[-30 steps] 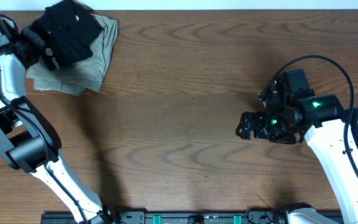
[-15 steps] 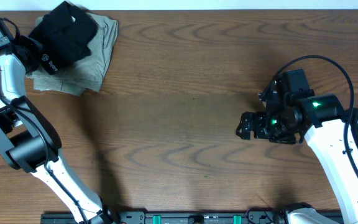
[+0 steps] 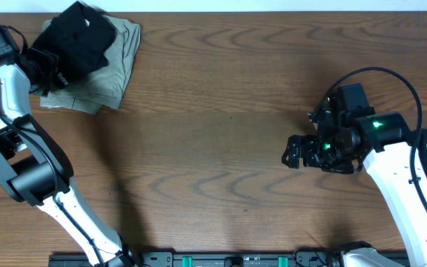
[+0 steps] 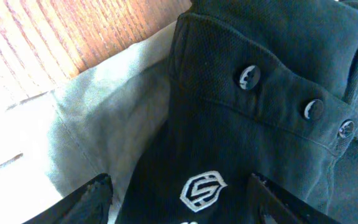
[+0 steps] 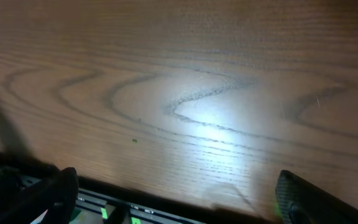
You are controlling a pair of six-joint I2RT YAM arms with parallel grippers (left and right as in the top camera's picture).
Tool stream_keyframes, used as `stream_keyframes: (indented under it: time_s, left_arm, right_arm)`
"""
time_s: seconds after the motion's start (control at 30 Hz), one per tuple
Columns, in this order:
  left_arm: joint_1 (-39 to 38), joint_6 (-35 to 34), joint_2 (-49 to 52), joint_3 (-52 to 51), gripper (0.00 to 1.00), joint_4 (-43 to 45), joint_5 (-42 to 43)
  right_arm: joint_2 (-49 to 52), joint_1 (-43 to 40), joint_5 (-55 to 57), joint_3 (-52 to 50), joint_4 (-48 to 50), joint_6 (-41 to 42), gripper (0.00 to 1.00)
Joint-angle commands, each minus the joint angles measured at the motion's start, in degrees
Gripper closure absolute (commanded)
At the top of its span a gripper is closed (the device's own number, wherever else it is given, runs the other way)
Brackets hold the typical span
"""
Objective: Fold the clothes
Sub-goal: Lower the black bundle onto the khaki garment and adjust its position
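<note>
A folded black garment of the clothes (image 3: 80, 37) lies at the table's far left corner, on top of an olive-khaki folded garment (image 3: 113, 70). In the left wrist view the black garment (image 4: 253, 137) shows a buttoned placket and a small white logo (image 4: 202, 190). My left gripper (image 3: 49, 68) sits at its left edge, and in its wrist view the gripper (image 4: 182, 208) stands open with its fingers (image 4: 89, 199) either side of the logo, not pinching the cloth. My right gripper (image 3: 293, 152) hovers open over bare wood at the right, and its wrist view (image 5: 176, 183) shows nothing between the fingers.
The olive-khaki garment (image 4: 104, 124) spreads under and beside the black one. The wooden table (image 3: 221, 148) runs between the two arms. The table's back edge (image 3: 273, 10) is close behind the pile. A black rail (image 5: 123, 208) lines the front edge.
My left gripper has opened and let go of the black garment, which now rests on the khaki one. The left arm has drawn back slightly. The right arm has not moved.
</note>
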Motion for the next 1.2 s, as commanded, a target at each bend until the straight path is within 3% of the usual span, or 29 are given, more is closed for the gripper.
stream_keyframes:
  time_s: [0.0,0.43,0.63,0.87,1.17]
  left_arm:
    - [0.17,3.02,0.72,1.57,0.28,0.35,0.52]
    - [-0.76,6.12,3.43,1.57,0.29,2.16,5.75]
    - [-1.84,3.17,4.59,1.57,0.62,-0.57,7.41]
    - [-2.05,-1.14,4.59,1.57,0.91,-1.01,12.81]
    - [-2.05,-6.6,3.54,1.75,0.94,0.13,19.78]
  right_arm:
    - [-0.09,-0.26,-0.44,0.42,-0.39,-0.46,0.01]
    - [-0.09,-0.26,-0.44,0.42,-0.09,-0.44,0.01]
    - [-0.09,-0.26,-0.44,0.42,0.02,-0.44,0.01]
    - [-0.09,-0.26,-0.44,0.42,0.02,-0.46,0.01]
    - [-0.09,-0.26,-0.42,0.42,0.0,-0.48,0.01]
